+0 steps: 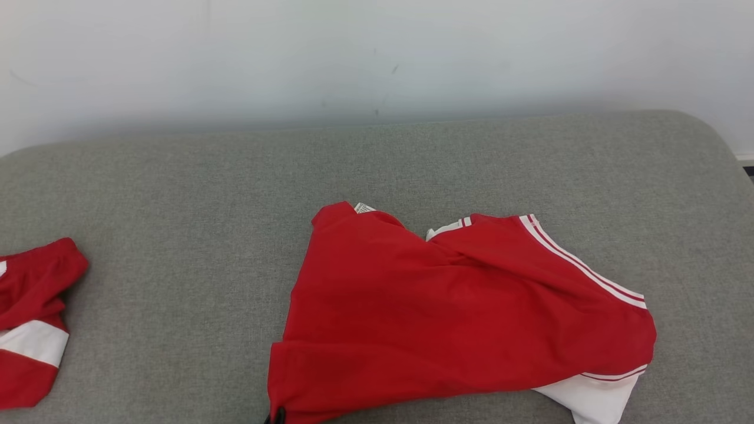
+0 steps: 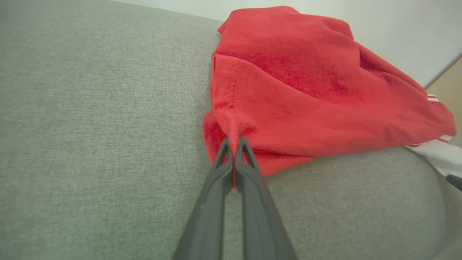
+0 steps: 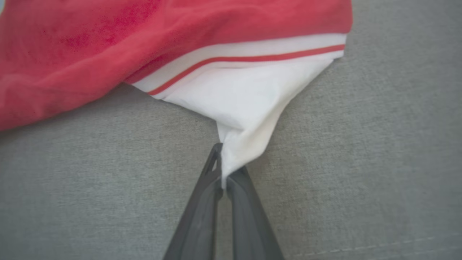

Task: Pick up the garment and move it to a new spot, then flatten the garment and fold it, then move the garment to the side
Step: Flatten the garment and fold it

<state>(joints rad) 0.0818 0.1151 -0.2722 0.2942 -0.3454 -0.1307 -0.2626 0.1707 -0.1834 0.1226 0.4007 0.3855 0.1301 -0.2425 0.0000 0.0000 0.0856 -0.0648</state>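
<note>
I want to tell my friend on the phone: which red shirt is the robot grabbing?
Find the big grey cushion below the white wall. The red shirt lies crumpled near its middle, right of another red garment at the left edge. Unlike that one, it has a red corner pinched in the left claw and a white corner in the right claw.

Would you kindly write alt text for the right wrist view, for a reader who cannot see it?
The two dark fingers of the right gripper are shut on a bunched white corner of a red garment, near its white band with a red stripe. The garment lies on a grey upholstered surface.
</note>
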